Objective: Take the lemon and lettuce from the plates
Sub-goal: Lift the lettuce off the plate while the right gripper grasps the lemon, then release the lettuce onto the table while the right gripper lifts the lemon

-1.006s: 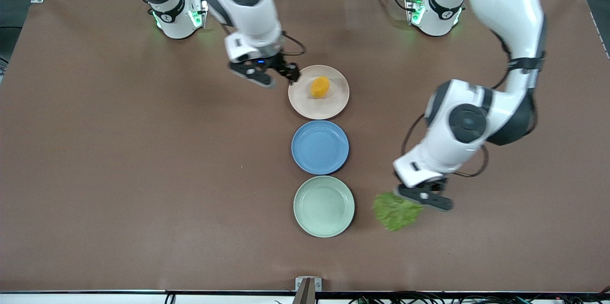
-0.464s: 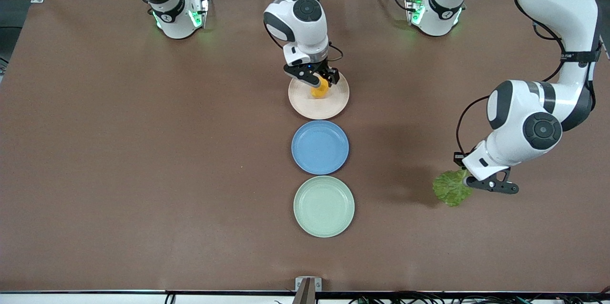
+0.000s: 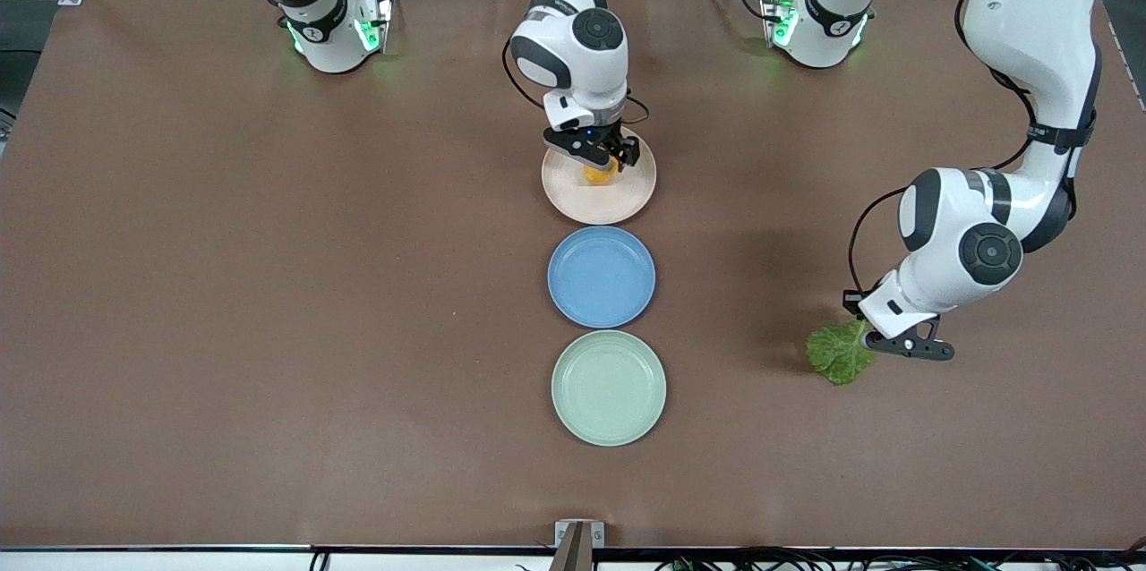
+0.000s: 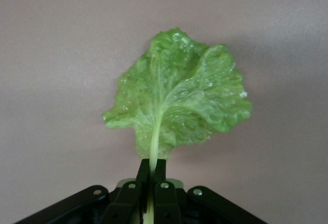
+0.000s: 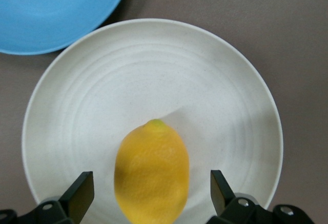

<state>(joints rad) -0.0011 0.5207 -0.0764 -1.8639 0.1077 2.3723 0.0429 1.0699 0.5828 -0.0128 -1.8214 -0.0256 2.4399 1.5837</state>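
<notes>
The lemon [image 3: 598, 172] lies on the beige plate [image 3: 598, 200], the plate nearest the robots' bases. The right gripper [image 3: 592, 157] is held just over it, its fingers [image 5: 80, 196] spread wide with the fruit between them, as the right wrist view shows [image 5: 151, 175]. No contact is seen yet.

For a sound grasp, the gripper is best lowered until the fingertips pass the widest part of the rind, stopping short of the plate. The lemon sits centred between the fingers, so no sideways correction is needed before closing. Closing should be slow, since the smooth oval is likely to roll or squirt out. A straight lift is then called for, so that the plate is not dragged.

The lettuce [image 3: 839, 354] is pinched by its pale stalk in the left gripper [image 3: 886, 342], over bare table toward the left arm's end, well apart from the green plate [image 3: 609, 387], which holds nothing. The blue plate [image 3: 601, 276] is left alone.
</notes>
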